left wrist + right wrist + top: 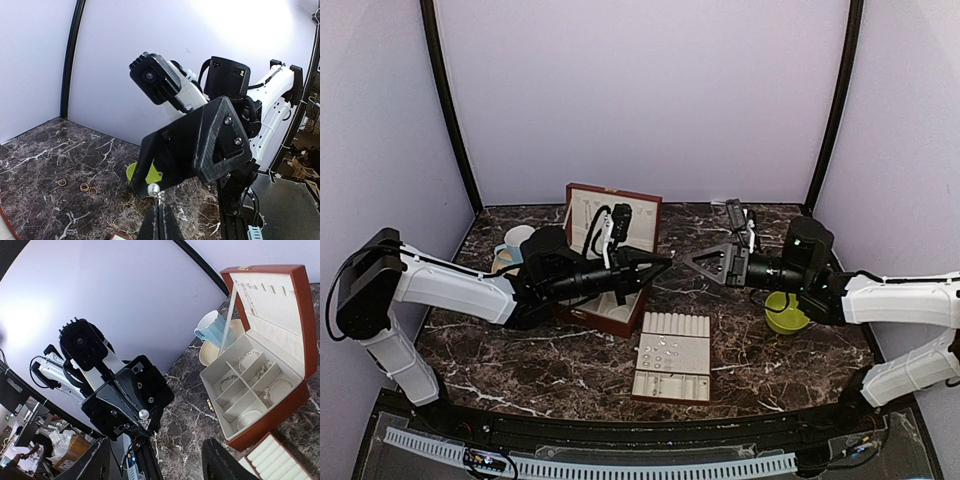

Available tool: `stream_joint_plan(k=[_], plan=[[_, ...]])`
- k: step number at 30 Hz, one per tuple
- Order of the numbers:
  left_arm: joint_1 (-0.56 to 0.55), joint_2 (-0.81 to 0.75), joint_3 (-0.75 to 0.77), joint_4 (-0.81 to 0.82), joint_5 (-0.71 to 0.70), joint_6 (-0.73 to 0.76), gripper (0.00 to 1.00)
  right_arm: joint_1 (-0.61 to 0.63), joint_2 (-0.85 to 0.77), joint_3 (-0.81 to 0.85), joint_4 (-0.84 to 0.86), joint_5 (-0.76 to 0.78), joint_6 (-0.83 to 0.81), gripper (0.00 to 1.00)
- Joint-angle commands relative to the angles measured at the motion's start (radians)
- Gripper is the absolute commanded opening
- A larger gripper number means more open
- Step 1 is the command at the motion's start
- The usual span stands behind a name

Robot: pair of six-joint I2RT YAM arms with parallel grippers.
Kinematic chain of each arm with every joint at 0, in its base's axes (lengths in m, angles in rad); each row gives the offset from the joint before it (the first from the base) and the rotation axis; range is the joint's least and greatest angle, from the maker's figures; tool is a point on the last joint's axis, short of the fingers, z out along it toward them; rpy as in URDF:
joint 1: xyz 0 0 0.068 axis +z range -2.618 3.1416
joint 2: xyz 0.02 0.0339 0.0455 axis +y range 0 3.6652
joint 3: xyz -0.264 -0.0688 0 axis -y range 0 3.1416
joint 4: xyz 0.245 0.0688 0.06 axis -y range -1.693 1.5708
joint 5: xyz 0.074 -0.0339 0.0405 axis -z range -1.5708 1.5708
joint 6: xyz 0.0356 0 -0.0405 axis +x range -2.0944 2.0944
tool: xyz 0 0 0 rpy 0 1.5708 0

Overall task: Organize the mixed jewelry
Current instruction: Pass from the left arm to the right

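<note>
My left gripper (666, 263) is shut on a tiny stud earring with a silvery ball (153, 189), held by its post above the table; in the left wrist view its fingertips (161, 209) are pinched together. The ball also shows in the right wrist view (144, 414). My right gripper (698, 261) is open and empty, facing the left one tip to tip and just apart from it; its two fingers (95, 465) stand wide apart. Small gold rings (85, 187) and a thin chain (117, 227) lie on the marble. Bracelets lie in the box compartments (247, 362).
The reddish-brown jewelry box (582, 211) stands open under my left arm, also seen in the right wrist view (295, 315). A cream ring tray (672, 372) with tiny pieces lies in front. A blue mug (515, 243) is at the left, a green bowl (785, 312) at the right.
</note>
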Motion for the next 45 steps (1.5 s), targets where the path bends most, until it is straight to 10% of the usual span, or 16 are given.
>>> stream_joint_plan(k=[1,45], plan=[[-0.006,-0.039,-0.012,0.048,0.055,-0.017,0.0,0.021,0.034,0.041,0.056,-0.046,-0.006,0.59],[-0.007,-0.022,-0.011,0.014,0.043,0.012,0.0,0.044,0.095,0.087,0.08,-0.011,0.011,0.19]])
